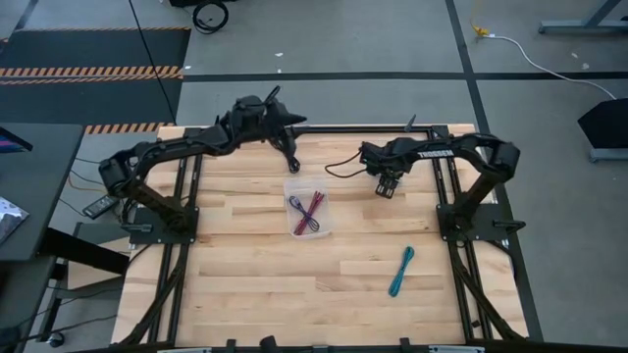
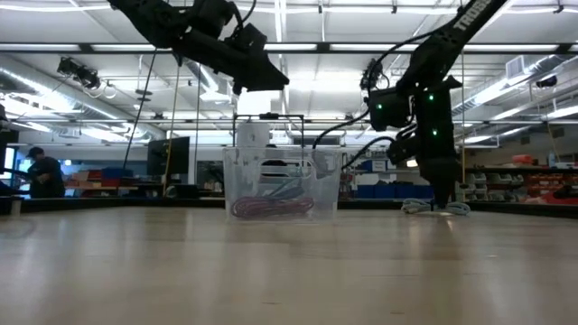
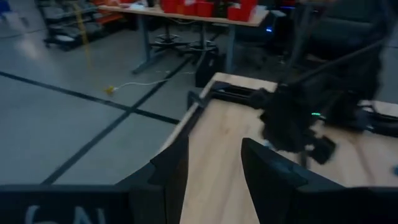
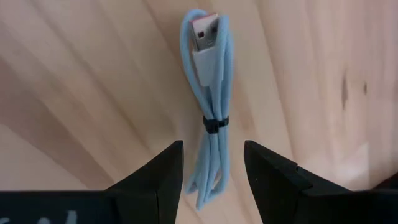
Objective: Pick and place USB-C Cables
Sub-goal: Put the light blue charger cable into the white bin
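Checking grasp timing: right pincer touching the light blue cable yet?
Apart. Right wrist view shows the right pincer open, bare wood between each finger and the light blue cable.

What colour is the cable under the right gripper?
Light blue cable, black tie at its middle; clearest in the right wrist view.

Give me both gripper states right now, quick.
Left gripper: open, empty, raised near the table's far edge.
Right gripper: open, holding nothing, poised over the light blue cable lying on the table.
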### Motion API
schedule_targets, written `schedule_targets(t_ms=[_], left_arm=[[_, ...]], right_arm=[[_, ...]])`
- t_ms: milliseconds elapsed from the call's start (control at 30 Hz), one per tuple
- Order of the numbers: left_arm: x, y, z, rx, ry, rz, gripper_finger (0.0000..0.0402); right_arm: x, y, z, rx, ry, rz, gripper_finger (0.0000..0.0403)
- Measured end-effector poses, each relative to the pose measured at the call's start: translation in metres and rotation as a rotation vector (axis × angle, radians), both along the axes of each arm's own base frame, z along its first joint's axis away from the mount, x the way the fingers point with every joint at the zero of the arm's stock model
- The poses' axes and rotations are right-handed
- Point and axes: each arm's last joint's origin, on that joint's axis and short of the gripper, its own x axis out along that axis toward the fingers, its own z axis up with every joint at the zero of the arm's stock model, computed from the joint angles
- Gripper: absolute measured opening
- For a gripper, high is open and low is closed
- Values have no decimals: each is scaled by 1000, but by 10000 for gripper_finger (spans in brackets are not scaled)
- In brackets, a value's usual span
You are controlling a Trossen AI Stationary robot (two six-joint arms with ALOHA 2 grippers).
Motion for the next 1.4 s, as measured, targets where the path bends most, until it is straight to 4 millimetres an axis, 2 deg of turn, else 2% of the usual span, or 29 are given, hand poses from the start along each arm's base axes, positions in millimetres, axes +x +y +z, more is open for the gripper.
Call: schedule_targets(t_ms=[133,233,300,433,467,533,667,800,1000,1067,1233,1400], left_arm=[[4,-10,-4,-12,48,-78,155],[2,-12,-7,33,107,-82,155],[-5,-10,-5,30,140,-26,155],[-24,-9,3,8,213,60,155],[-30,-11,6,6,228,69,155],[-42,-16,13,7,260,83,155],[-61,-23,17,31,303,159,155],[-73,-24,3,147,290,175,155],[-86,-11,-21,212,279,237,155],[-90,-6,-26,215,271,265,155],[-94,7,-39,149,270,333,155],[-91,12,-51,108,306,334,155]], right_arm=[[2,-2,-9,15,16,3,174],[3,-5,-13,42,28,13,153],[3,-5,-16,60,31,7,121],[3,-4,-13,91,-8,-1,30],[3,-4,-11,95,-20,-10,21],[6,-5,-5,89,-64,-43,24],[25,-3,24,102,-234,-62,41],[56,9,60,121,-442,11,19],[98,46,110,190,-687,163,18],[106,58,121,204,-751,192,18],[124,81,130,259,-886,190,18],[136,92,116,257,-869,177,20]])
